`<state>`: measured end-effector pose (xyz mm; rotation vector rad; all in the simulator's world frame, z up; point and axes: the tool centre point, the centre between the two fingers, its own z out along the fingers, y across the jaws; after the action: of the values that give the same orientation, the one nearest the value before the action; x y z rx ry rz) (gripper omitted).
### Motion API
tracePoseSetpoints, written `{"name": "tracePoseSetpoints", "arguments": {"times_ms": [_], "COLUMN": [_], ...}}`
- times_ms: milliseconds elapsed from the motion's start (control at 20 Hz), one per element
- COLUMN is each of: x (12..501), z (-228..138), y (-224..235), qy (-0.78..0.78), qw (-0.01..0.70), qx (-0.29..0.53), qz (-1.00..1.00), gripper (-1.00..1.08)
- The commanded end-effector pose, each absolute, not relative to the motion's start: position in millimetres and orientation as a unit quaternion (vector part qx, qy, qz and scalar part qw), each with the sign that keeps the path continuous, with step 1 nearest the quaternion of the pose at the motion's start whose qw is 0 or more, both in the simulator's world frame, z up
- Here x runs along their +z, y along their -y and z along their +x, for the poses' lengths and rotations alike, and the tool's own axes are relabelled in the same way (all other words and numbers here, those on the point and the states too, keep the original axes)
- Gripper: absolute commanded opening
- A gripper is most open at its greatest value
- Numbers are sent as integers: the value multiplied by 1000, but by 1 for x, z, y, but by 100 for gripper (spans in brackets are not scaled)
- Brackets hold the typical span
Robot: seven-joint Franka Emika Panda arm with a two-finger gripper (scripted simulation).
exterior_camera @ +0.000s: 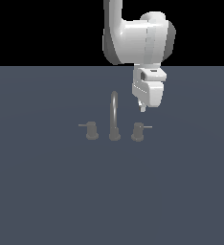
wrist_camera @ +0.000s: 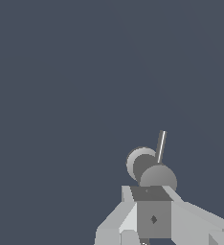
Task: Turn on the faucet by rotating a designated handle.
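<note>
You see a flat, matte slate-blue floor filling the near ground, smooth and without texture. On it, near the centre of the exterior view, stands the small dull grey metal faucet: a tall thin arched spout rising from a round base, with a stubby knob on each side.

From that spout, at about 3 o'clock, sits the stubby grey cylindrical handle on its wider round base, its thin lever rod pointing toward the exterior view's right. At about 9 o'clock from the spout is the twin grey knob, its rod pointing the opposite way.

Just above the handle, at roughly 1 o'clock from it, hangs the blocky white gripper of the glossy white, rounded arm; its tips point down and stand apart from the knob.

In the wrist view you look along the boxy grey-and-white gripper body onto the handle, a rounded cap with the slim rod beyond it. You cannot tell from either view how wide the fingers stand.
</note>
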<state>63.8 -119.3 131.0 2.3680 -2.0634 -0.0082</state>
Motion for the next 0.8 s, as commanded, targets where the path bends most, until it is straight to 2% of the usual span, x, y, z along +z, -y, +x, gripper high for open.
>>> {"name": "tracePoseSetpoints", "arguments": {"times_ms": [0, 350, 750], "x": [111, 73, 63], "z": [68, 72, 72], "y": [126, 137, 140], "qy": [678, 714, 723], "qw": [0, 0, 0], "qx": [-1, 0, 0], "qz": [735, 700, 691], "gripper": [-100, -100, -100]}}
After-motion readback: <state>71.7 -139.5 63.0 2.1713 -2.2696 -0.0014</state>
